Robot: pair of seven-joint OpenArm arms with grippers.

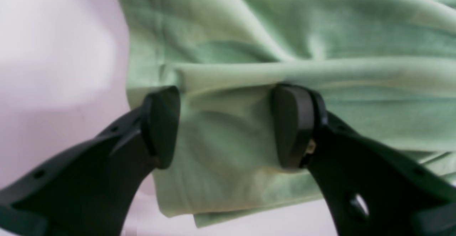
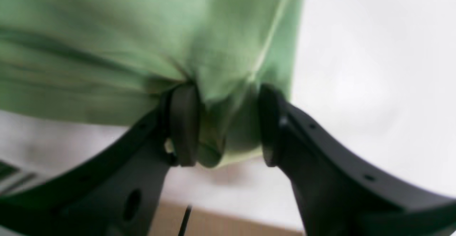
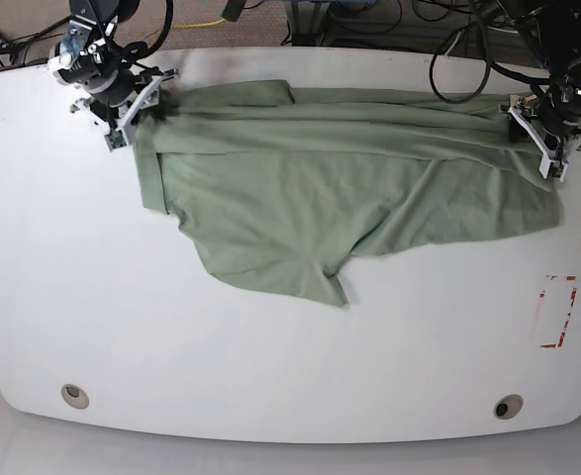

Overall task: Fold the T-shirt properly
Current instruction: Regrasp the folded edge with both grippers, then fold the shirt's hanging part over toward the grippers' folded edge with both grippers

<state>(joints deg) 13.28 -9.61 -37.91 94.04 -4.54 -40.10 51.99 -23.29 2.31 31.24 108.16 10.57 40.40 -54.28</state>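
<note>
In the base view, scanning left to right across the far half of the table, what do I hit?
Right gripper at the shirt's end → T-shirt stretched across the table → left gripper at the other end → red marking, nearer the front edge.
</note>
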